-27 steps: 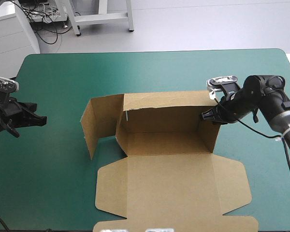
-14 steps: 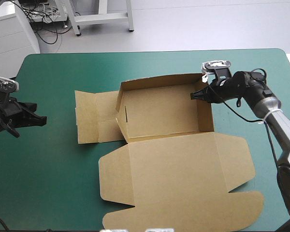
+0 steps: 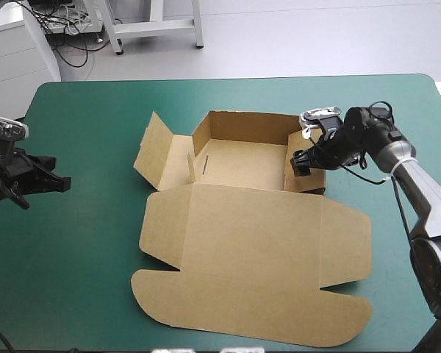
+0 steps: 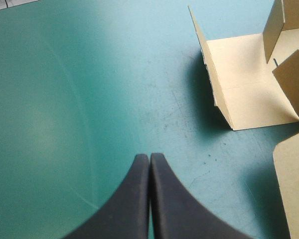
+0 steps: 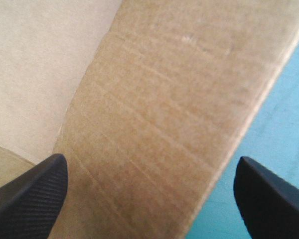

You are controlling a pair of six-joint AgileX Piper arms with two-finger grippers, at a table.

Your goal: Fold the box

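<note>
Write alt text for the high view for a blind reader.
A brown cardboard box, walls partly raised and lid flat, lies on the teal-green table cover. The right black-fingered gripper is at its right wall; the left gripper sits apart by the left edge.

— How many boxes?
— One box [image 3: 242, 243], a single brown sheet, on the one table [image 3: 81, 279].
— Lids?
— One, lying flat.
— Walls standing?
— I count three around the base: far, left and right. I cannot tell about the near one. One more panel tilts up at the box's left.
— Claws?
— Two: the left claw [image 3: 61, 183] and the right claw [image 3: 299, 163].
— Fingers?
— Two black fingers [image 4: 134, 199] on each, four in all. One pair meets and one pair stands apart.
</note>
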